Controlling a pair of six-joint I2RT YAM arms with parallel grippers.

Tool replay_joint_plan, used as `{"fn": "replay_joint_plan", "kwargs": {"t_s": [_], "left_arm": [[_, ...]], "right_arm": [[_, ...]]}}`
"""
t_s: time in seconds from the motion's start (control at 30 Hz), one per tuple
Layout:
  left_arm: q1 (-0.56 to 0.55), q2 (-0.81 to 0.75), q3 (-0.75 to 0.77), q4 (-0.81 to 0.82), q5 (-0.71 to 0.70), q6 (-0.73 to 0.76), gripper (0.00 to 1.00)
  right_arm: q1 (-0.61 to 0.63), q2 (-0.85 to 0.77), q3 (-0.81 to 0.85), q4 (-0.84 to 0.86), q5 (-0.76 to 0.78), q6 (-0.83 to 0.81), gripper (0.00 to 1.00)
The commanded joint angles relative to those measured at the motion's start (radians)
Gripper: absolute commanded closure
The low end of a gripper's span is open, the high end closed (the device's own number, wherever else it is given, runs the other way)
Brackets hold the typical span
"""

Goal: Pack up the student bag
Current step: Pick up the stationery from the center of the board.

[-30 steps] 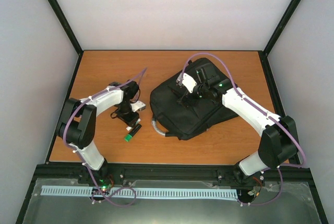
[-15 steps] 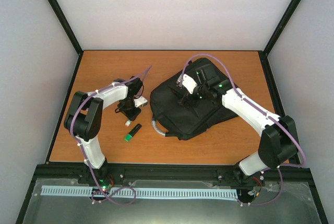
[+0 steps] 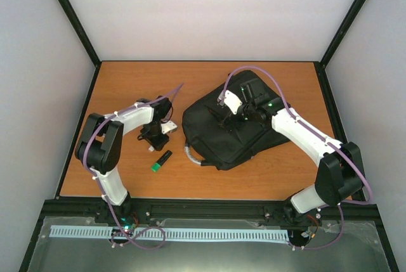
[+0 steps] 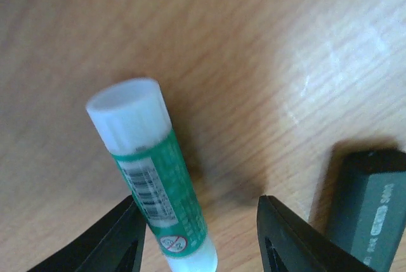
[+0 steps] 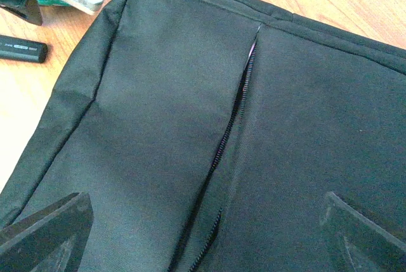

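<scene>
Two parted jaws. My left gripper (image 4: 198, 218) straddles a glue stick (image 4: 149, 170), grip unclear; right gripper (image 5: 203, 201) gapes over the student bag (image 5: 146, 94).

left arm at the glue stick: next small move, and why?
Probably close the left gripper on the glue stick. The stick sits between the jaws, close against one finger with a visible gap to the other, so it does not look clamped yet. The dark marker lies just outside the jaws, so closing should catch only the stick.
</scene>
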Motion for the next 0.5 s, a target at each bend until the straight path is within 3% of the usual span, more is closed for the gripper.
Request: {"fn": "replay_joint_plan", "kwargs": {"t_s": [0.0, 0.2, 0.47], "left_arm": [[0.021, -0.041, -0.039, -0.007, -0.017, -0.001, 0.50], [0.055, -0.081, -0.075, 0.000, -0.018, 0.007, 0.55], [0.060, -0.077, -0.078, 0.013, 0.014, 0.008, 0.70]], "right_arm": [[-0.005, -0.013, -0.004, 0.016, -0.021, -0.002, 0.00], [-0.006, -0.008, -0.004, 0.018, -0.026, 0.001, 0.00], [-0.005, -0.006, 0.001, 0.015, -0.027, 0.001, 0.00]]}}
